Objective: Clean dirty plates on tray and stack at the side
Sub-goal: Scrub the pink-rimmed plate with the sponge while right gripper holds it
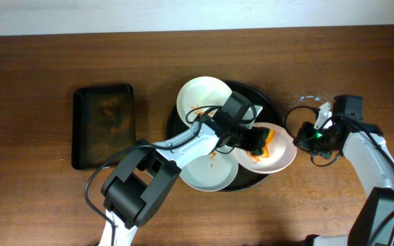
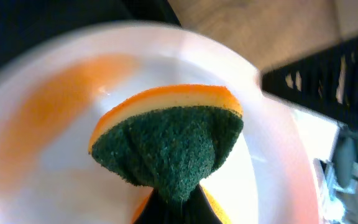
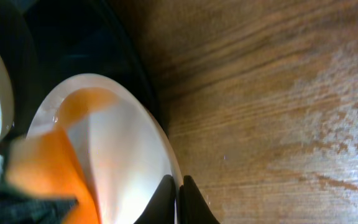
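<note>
On the round black tray [image 1: 255,94] lie a white plate [image 1: 200,96] with orange smears at the back and a paler plate [image 1: 207,174] at the front. A third dirty plate [image 1: 279,156], smeared orange, leans over the tray's right rim. My right gripper [image 1: 297,140] is shut on its right edge; the right wrist view shows both fingers [image 3: 166,202] pinching that rim of the plate [image 3: 123,137]. My left gripper [image 1: 252,138] is shut on a green and orange sponge [image 2: 169,137], which presses on the plate's face [image 2: 48,124].
A rectangular dark tray [image 1: 103,125] lies on the wooden table to the left of the round tray. Bare wood [image 3: 272,93] stretches to the right of the held plate. The left arm reaches across the round tray from the front left.
</note>
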